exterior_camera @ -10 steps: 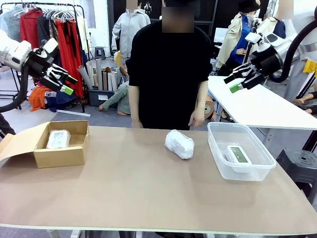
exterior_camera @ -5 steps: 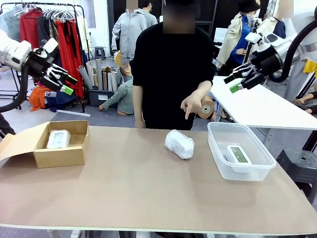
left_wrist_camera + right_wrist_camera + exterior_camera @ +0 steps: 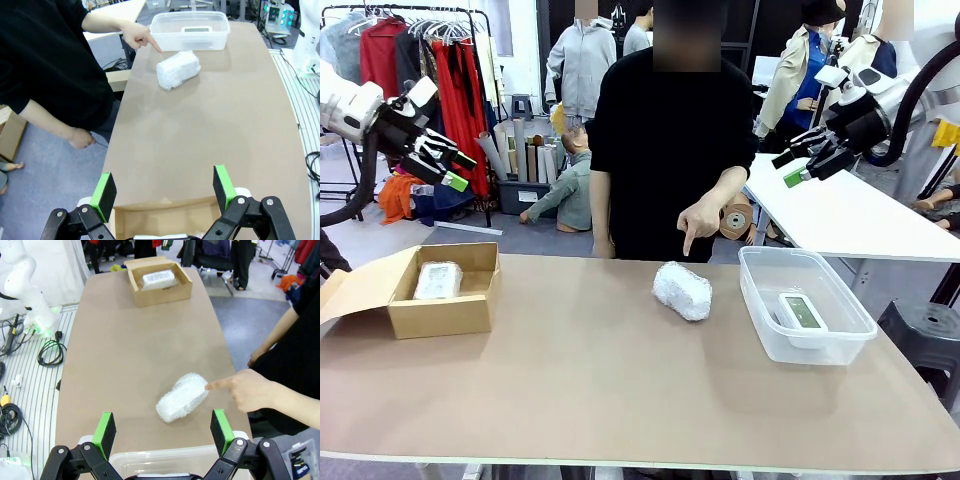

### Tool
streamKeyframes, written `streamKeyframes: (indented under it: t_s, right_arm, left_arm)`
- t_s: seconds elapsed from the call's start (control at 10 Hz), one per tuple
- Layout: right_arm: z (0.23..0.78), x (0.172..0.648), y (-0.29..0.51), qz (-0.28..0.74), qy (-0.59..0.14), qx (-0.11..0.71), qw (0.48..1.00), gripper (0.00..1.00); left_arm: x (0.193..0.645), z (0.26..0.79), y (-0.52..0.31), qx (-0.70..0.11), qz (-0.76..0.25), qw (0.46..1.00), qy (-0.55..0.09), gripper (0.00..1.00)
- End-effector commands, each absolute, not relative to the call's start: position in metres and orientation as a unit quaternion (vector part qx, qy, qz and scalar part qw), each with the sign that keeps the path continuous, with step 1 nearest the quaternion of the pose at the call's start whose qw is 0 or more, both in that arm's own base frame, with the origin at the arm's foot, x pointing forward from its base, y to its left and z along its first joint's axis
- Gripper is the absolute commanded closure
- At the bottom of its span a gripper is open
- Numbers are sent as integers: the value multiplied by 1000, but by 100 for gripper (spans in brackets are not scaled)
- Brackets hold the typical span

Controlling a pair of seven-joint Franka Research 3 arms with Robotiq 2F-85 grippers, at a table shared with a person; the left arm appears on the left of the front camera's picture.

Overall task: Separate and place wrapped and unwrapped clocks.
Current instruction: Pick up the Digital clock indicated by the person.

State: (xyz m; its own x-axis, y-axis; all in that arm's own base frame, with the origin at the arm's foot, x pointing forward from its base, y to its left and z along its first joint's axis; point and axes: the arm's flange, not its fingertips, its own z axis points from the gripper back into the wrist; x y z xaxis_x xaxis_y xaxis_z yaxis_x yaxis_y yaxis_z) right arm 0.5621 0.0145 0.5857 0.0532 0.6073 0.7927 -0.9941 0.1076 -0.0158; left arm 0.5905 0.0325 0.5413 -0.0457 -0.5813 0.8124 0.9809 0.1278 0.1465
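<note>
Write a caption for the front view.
A person's hand points at the bubble-wrapped bundle between cardboard box and clear tub.

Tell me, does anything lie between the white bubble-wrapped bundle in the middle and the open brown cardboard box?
Nothing visible does: the brown table is bare between the white bubble-wrapped bundle and the open cardboard box. The person's pointing hand hovers at the bundle's far side.

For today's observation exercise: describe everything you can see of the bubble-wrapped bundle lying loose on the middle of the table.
The bundle is a lumpy, oblong package in white translucent bubble wrap; its contents are hidden. It lies slanted on the brown table, outside both containers, nearer the clear tub than the cardboard box. A person's hand points down at it from just above; contact isn't evident.
</note>
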Motion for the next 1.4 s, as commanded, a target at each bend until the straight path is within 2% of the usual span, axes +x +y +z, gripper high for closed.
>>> streamKeyframes:
  t_s: [0.0,0.9,1.2,1.3]
  right_arm:
    - [587,561,14,604,-332,287,665,0]
    - [587,561,14,604,-332,287,665,0]
    - [587,561,14,604,-332,287,665,0]
    - [587,561,14,604,-332,287,665,0]
  left_arm:
    - [589,542,32,-257,-609,641,-390,0]
    - [590,541,32,-256,-609,642,-390,0]
    - [591,521,-10,-230,-605,691,-322,0]
    - [588,519,-24,-239,-614,689,-302,0]
